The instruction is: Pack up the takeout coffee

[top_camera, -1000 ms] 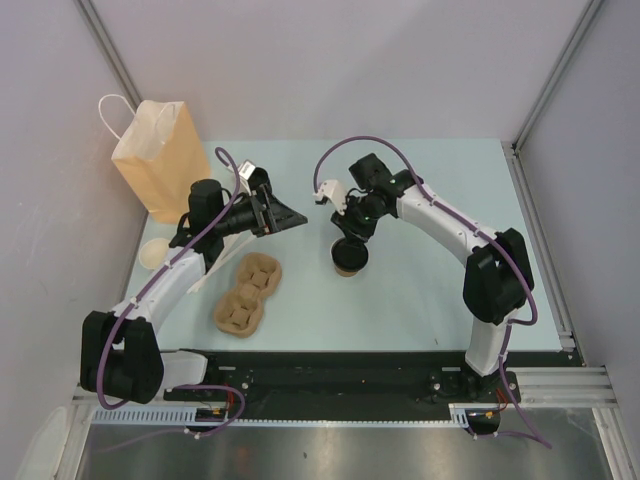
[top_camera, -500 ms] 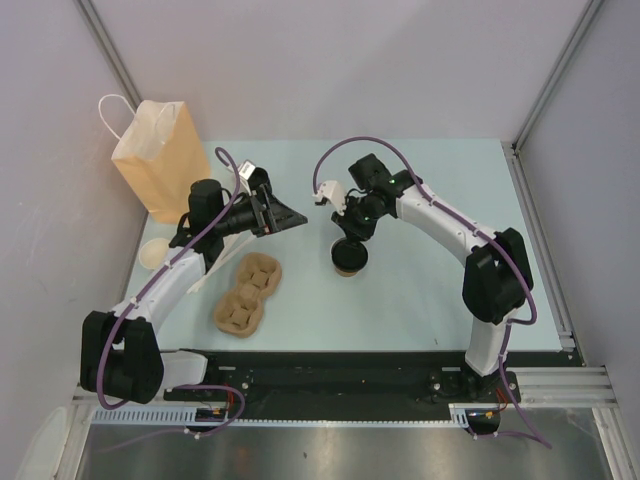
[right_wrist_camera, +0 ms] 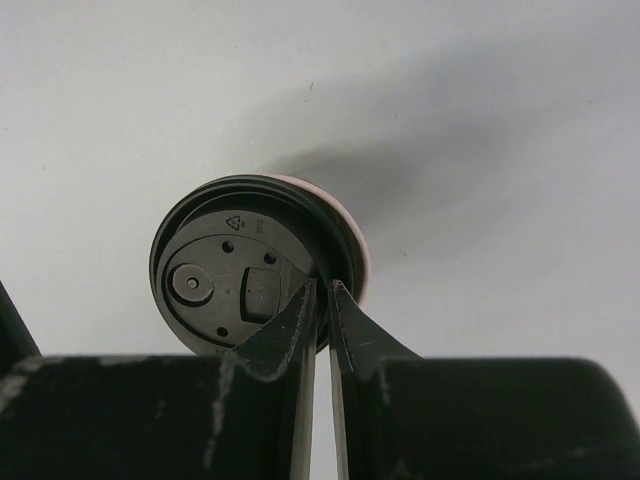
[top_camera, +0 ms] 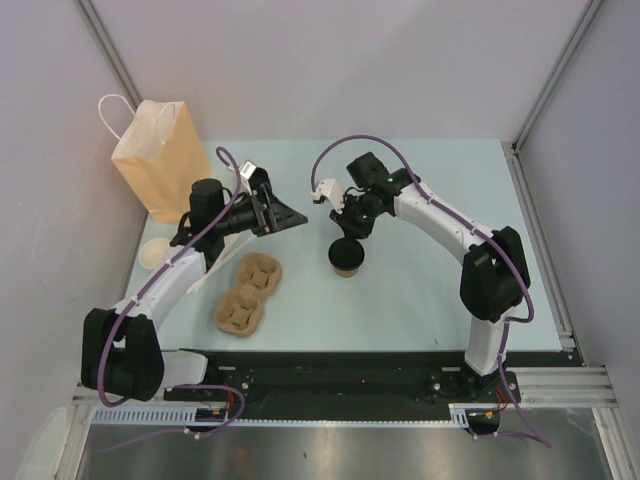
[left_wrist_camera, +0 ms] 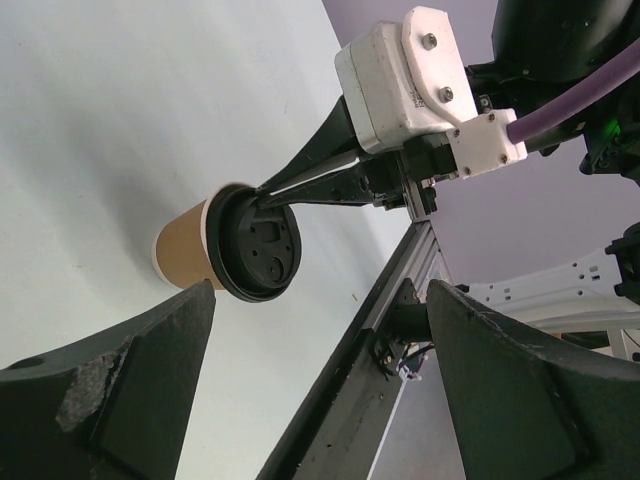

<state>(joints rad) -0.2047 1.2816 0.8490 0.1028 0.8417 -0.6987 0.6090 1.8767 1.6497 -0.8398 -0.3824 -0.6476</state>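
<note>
Pale blue-green table (top_camera: 420,290), grey walls (top_camera: 330,70) on 3 sides, 2 arms bolted at the near edge.

Left rear: we note 1 tan paper bag (top_camera: 160,165) with a white handle, standing upright. 1 lidless cup with a cream top (top_camera: 153,252) sits near the left edge, in front of the bag. 1 brown moulded cup carrier (top_camera: 247,293) lies flat, near centre-left.

The takeout coffee (top_camera: 347,258) is at mid-table, well apart from the bag and to the right of the carrier. Its black lid (right_wrist_camera: 235,280) is on.

Right gripper (right_wrist_camera: 320,300): reaching down onto the coffee from behind it. Its thin fingers (right_wrist_camera: 285,335) are nearly together and pinch the lid's rim, 1 inside the edge and 1 outside. We cannot tell whether the cup's base rests on the table.

Left gripper (left_wrist_camera: 320,295): jaws wide apart, holding nothing, pointed toward the coffee from the left and clear of it. In its wrist view the cup shows between the 2 spread fingers, further off, with the right arm's fingertips on the lid.
</note>
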